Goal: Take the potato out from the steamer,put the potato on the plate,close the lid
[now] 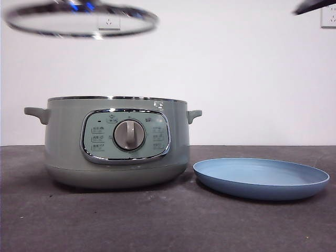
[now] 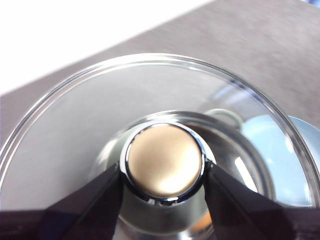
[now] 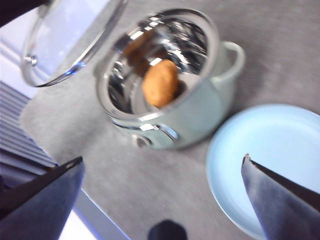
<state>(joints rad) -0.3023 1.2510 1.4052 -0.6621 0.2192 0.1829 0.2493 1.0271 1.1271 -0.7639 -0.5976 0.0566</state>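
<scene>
Lid (image 1: 81, 20): aloft above steamer, top cut off; left gripper (image 2: 164, 172) fingers clamped on its knob (image 2: 164, 162). Steamer (image 1: 115, 142): open on surface (image 1: 157, 220); potato (image 3: 160, 83) inside, hidden from front. Plate (image 1: 261, 178): just beside, bare. Right gripper (image 3: 162, 170): high, fingers spread.

- Steamer (image 3: 200, 112) is seen open on the grey counter (image 3: 150, 185); shiny metal interior exposed.
- Potato (image 3: 160, 83) is seen lying inside the steamer.
- Lid (image 3: 65, 37) is held raised and tilted, above the steamer.
- Plate (image 3: 265, 145) is set just beside the steamer, bare.
- Right claw (image 3: 162, 197) is spread wide, holding nothing.
</scene>
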